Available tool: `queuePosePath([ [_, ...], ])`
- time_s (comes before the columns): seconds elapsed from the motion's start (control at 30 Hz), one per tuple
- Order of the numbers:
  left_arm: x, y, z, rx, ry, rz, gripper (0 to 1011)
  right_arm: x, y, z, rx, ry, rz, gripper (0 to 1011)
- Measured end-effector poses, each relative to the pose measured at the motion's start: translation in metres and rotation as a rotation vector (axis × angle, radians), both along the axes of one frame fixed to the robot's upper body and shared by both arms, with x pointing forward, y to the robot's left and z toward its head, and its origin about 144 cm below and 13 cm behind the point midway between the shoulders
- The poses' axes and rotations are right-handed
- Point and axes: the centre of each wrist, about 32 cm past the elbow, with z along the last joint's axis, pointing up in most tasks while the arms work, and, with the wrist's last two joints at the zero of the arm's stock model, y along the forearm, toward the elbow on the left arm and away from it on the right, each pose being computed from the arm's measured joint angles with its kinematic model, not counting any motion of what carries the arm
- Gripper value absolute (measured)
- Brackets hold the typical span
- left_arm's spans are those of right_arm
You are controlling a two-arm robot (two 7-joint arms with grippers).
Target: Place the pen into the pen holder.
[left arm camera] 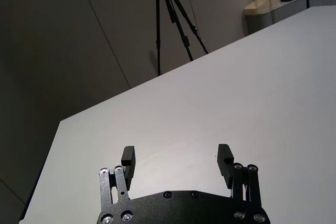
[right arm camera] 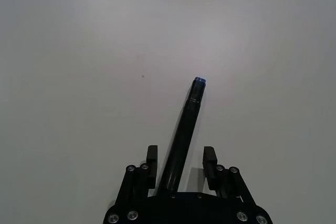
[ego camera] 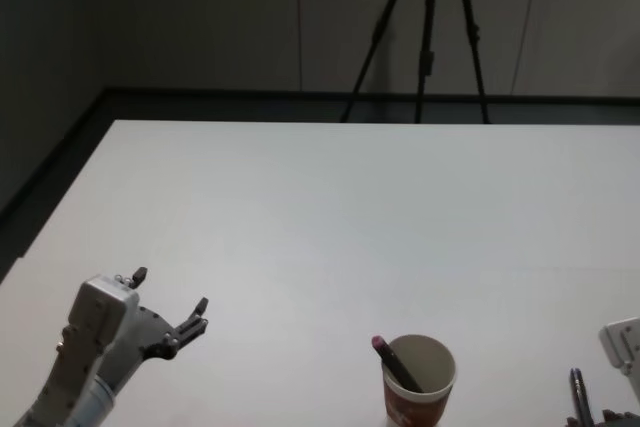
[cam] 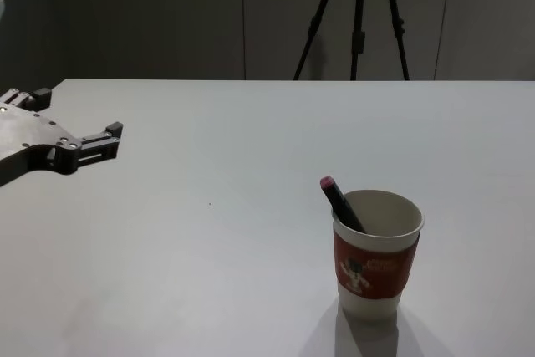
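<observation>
— Red sleeve, white paper: that was the pen holder [cam: 378,257], wasn't it? Where did it stand?

— At the near edge of the white table [ego camera: 300,217], right of the middle, upright. The sleeve bore a small cartoon figure and white lettering.

— And what was in it?

— One dark pen with a red cap [cam: 338,201]. It leaned against the cup's left rim, cap up and sticking out above the lip. I could not see its lower end inside the cup.

— Was that the only pen?

— No. A second, dark pen with a blue tip [right arm camera: 186,129] was at the near right corner, to the right of the cup and well apart from it. From my head I saw only a short piece of it at the bottom edge.

— What was your right pincer doing?

— My right gripper [right arm camera: 181,153] was at that corner, right over the second pen. Its jaws were spread wider than the barrel. The pen ran between them, close against one finger [right arm camera: 152,157] with a clear gap to the other, and its blue tip pointed away from my wrist. I could not tell whether the pen touched the finger.

— And the left?

— My left gripper [ego camera: 172,290] hovered over the near left of the table, well away from the cup. Its jaws were spread wide, with nothing between them, and pointed toward the far side, where a black tripod [ego camera: 428,37] stood beyond the table.
</observation>
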Motion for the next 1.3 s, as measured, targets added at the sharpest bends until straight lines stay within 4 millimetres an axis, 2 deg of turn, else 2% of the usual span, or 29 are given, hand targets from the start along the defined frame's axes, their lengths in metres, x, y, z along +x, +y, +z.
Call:
queuePosePath([
  [0.2, 0.0000, 0.0000, 0.0000, 0.000, 0.000, 0.000, 1001, 0.0000, -0.0001, 0.0000, -0.001, 0.000, -0.001, 394],
  [0.27, 0.0000, 0.0000, 0.0000, 0.000, 0.000, 0.000, 1001, 0.0000, -0.0001, 0.0000, -0.001, 0.001, -0.001, 307],
  [0.43, 0.0000, 0.0000, 0.0000, 0.000, 0.000, 0.000, 1001, 0.0000, -0.0001, 0.0000, -0.001, 0.000, -0.001, 186],
  [0.9, 0.0000, 0.0000, 0.0000, 0.000, 0.000, 0.000, 1001, 0.0000, -0.0001, 0.0000, 0.000, -0.002, 0.000, 174],
  [1.3, 0.0000, 0.0000, 0.0000, 0.000, 0.000, 0.000, 1001, -0.0070, -0.0009, 0.0033, -0.017, -0.115, 0.066, 174],
])
